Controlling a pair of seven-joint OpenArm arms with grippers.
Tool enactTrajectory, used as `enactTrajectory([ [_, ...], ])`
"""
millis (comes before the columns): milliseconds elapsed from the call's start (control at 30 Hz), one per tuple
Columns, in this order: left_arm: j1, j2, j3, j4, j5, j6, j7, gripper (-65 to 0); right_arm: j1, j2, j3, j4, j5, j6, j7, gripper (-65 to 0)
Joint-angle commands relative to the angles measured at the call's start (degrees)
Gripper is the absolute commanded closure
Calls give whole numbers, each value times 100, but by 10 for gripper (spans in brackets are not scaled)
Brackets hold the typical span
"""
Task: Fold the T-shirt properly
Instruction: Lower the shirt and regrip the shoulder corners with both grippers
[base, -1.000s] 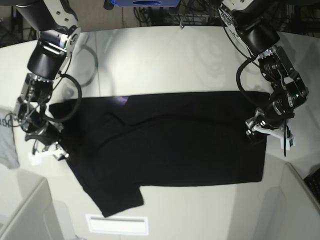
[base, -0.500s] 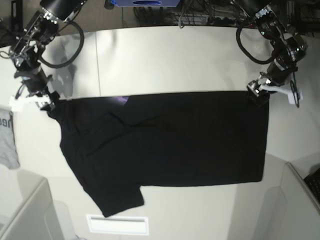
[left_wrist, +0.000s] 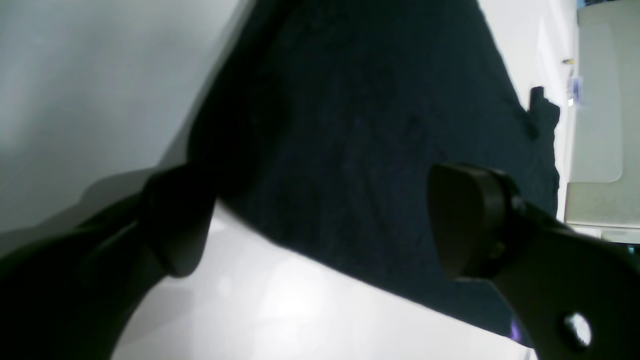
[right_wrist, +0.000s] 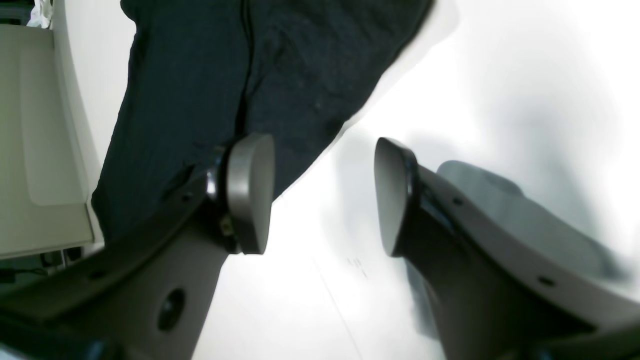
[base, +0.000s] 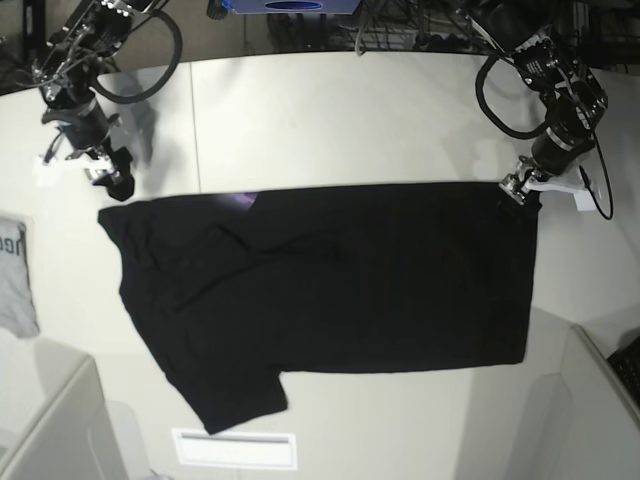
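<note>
The black T-shirt (base: 330, 280) lies spread flat on the white table (base: 330, 120), with a small purple patch (base: 243, 200) showing at its far edge. My left gripper (base: 522, 192) hovers at the shirt's far right corner. In the left wrist view it (left_wrist: 320, 220) is open and empty, with the shirt (left_wrist: 360, 125) lying below it. My right gripper (base: 112, 183) is just beyond the shirt's far left corner. In the right wrist view it (right_wrist: 322, 195) is open over bare table, and the shirt (right_wrist: 240, 65) lies beside it.
A small grey cloth (base: 15, 275) lies at the left table edge. A white strip (base: 235, 448) sits at the front edge. Grey panels stand at the front left (base: 50, 430) and front right (base: 600, 400) corners. Cables lie behind the table.
Both grippers moved toward the far side, leaving the shirt as it was. The right gripper has since moved off the left corner.
</note>
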Motion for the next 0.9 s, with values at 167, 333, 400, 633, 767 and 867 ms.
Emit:
enactTrajectory([
  [167,-188,-30,-7,40,578,18,81,-650,213,52,43,-383,77,62,136,-299],
  [333,-197,-21,-7,-83,640,18,81,-564,574,61,368,-1130,68,62,136,-299],
  [400,-241,-30,-7,-251,648,18,81,-479,679,96,359,-1350,68,62,136,-299],
  [633,-241,-30,-7,-391,648,18,81,-122,934,96,298,-1623,59,-377,470,-308],
  [767,-241,-30,-7,-391,648,18,98,0,1110,122,289,-1913,59,-667,620,-333],
  [867,-232,-30,-7,-391,648,18,98,0,1259,228,289,-2185,59,-667,602,-333],
])
